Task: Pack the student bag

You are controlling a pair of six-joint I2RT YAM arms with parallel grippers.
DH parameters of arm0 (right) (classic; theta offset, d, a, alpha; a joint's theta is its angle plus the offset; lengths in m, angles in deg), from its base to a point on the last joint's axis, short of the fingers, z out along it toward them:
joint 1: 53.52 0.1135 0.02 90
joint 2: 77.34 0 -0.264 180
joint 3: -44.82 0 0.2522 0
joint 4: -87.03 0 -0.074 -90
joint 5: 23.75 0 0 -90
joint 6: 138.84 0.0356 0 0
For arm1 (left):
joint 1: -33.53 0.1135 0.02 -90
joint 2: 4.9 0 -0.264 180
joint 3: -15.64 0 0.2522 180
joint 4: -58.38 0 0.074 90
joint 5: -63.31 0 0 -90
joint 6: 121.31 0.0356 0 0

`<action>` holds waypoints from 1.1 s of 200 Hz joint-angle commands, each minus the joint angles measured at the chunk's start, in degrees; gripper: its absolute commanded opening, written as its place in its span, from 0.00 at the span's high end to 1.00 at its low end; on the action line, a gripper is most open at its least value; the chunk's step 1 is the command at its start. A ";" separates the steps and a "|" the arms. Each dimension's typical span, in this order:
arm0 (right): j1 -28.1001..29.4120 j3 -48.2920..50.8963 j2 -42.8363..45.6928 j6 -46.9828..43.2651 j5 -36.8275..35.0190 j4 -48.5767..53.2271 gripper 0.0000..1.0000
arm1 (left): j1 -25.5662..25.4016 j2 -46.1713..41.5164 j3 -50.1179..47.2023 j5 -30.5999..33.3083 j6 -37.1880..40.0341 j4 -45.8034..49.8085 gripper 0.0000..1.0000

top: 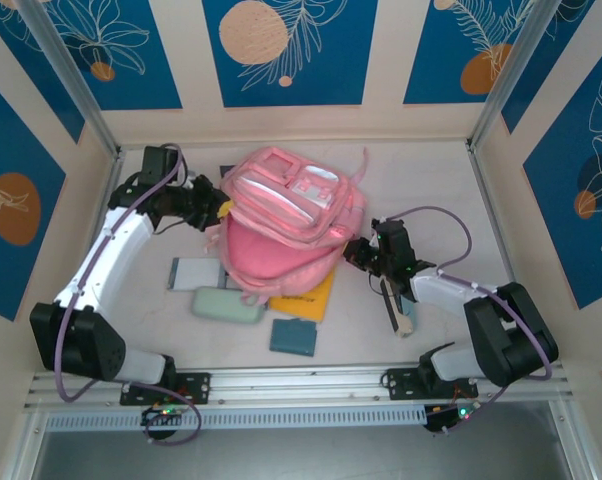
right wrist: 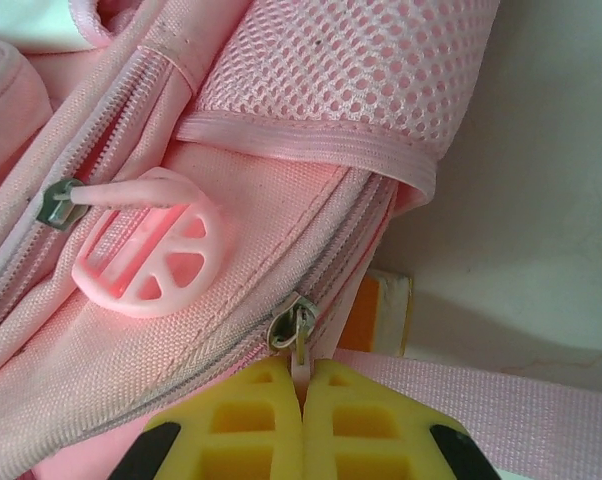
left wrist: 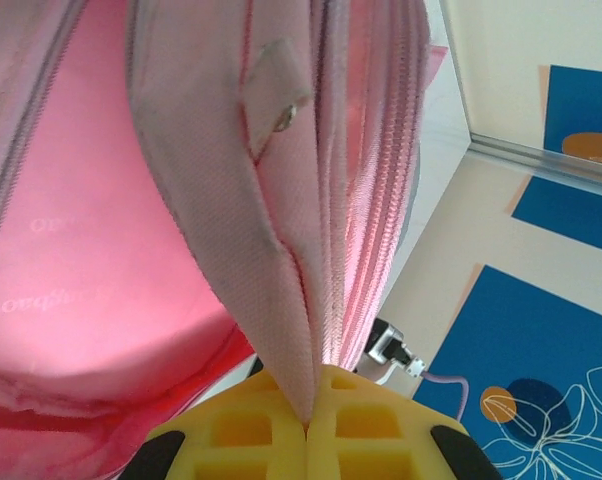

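One large soft pink fabric backpack (top: 281, 215) lies on the pale table (top: 431, 180) between the two grippers. Its main mouth gapes toward the arm bases and shows a brighter pink lining (top: 271, 258). The left gripper (top: 218, 210) sits at the bag's left rim and the right gripper (top: 357, 250) at its right rim.

Five loose things lie nearer the bases than either pair of fingers:
- one yellow-orange flat book (top: 319, 298), partly under the bag
- one pale green oblong pouch (top: 225, 305)
- one grey-and-white striped flat sheet (top: 189, 272)
- one dark teal square booklet (top: 293, 337)
- one slim stick-like item (top: 401, 312) beneath the right forearm, too small to identify

The left wrist view adds that the yellow fingers (left wrist: 271, 430) are clenched on a fold of the bag's mouth edge, beside the zipper tape. One small fabric tab with a metal stud (left wrist: 279, 112) hangs above them, and faintly lettered lining lies to their left.

The right wrist view adds that its yellow fingers (right wrist: 351, 420) are pinched on a thin pink pull tab (right wrist: 301, 362). The tab hangs from one metal slider (right wrist: 291, 330) right at the fingertips. Up and left of them, a second slider (right wrist: 59, 203) carries one round spoked pink rubber pull (right wrist: 161, 258). One pink mesh pocket (right wrist: 351, 70) lies above the fingers.
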State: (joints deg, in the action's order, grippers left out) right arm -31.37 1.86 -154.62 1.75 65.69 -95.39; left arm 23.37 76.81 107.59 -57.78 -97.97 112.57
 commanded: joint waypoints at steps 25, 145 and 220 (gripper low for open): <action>0.59 1.05 9.14 1.60 -8.34 -3.06 1.00 | -3.81 8.67 16.13 -2.33 6.53 1.59 1.00; -4.07 -2.15 14.70 2.96 -35.32 20.32 1.00 | -14.22 35.92 53.86 -2.02 11.39 10.00 1.00; -1.63 -10.16 12.83 -10.25 -27.69 24.63 0.52 | -16.29 42.03 53.63 -2.78 14.61 9.57 1.00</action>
State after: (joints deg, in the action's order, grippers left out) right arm -35.85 -5.17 -143.41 -0.54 36.38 -72.05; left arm 8.05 118.29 159.33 -59.60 -86.40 122.82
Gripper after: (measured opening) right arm 0.443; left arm 0.040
